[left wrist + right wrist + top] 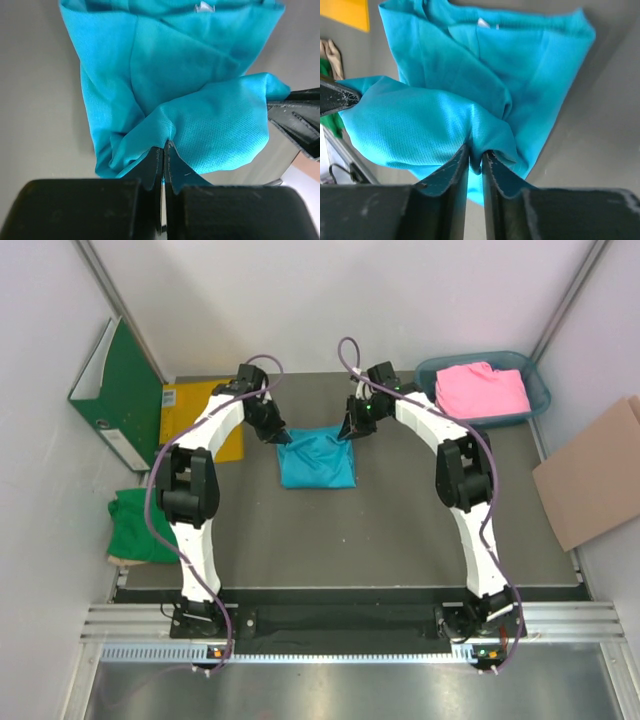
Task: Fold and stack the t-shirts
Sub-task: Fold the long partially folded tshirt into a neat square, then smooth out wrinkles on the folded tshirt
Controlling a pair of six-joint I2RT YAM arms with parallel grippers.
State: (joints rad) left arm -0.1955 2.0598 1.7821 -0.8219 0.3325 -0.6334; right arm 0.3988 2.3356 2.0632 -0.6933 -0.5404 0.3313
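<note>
A: Pinching a bunched fold at the left corner of the turquoise t-shirt (318, 465) with the left gripper (164, 146), jaws closed to a sliver on the cloth. Same at the right corner with the right gripper (475, 150), jaws nearly together, cloth caught between.

B: Looks like a fold toward the far edge, then. Best to lift both corners together, level, with the span between them taut but not tugged. Lay onto the far edge, edges matched, before letting go.

A: Worth watching the slack in the middle; likely to sag and crease if brought too close together.

B: And around it?

A: Far left, a green binder (120, 390) leaning by the wall (40, 360), a yellow envelope (200, 425) just beside. Near left, a green t-shirt (140, 525) at the edge of the dark grey table (400, 530), probably the start of the stack. Turquoise t-shirt lying centre-far. Far right, a blue bin (538, 390) holding the pink t-shirt (483, 388), apparently not yet dealt with. Further right, a brown cardboard sheet (595, 485).
</note>
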